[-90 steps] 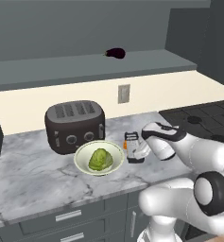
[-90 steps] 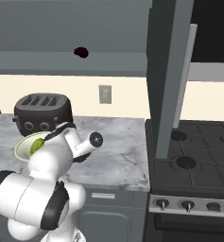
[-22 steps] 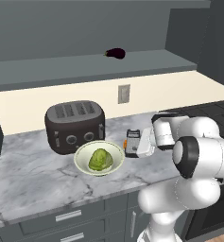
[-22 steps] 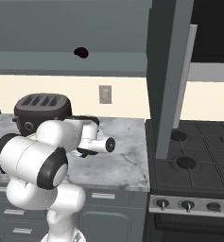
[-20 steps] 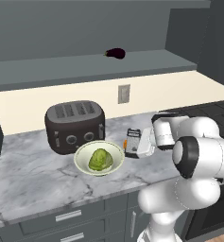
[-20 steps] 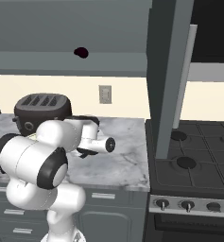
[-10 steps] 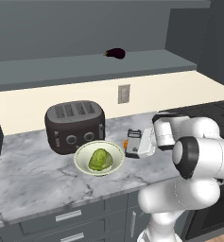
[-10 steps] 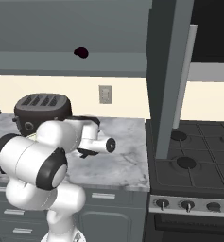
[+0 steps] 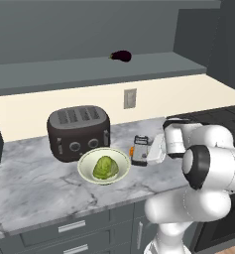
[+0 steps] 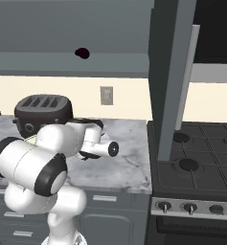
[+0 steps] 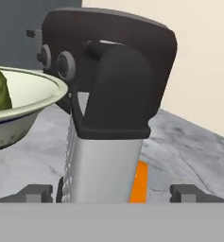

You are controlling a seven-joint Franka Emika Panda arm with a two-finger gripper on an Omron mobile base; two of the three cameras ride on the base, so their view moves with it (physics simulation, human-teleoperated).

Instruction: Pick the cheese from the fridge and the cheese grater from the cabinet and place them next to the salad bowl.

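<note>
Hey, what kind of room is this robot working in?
A home kitchen, rendered: a toaster and salad bowl sit on a marble counter, with a gas stove alongside.

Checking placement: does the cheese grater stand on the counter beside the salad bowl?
Yes: the cheese grater stands upright on the counter just right of the salad bowl.

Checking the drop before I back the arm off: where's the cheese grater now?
In the left base view the cheese grater stands upright on the counter, just right of the salad bowl, the cheese beside it.
</note>
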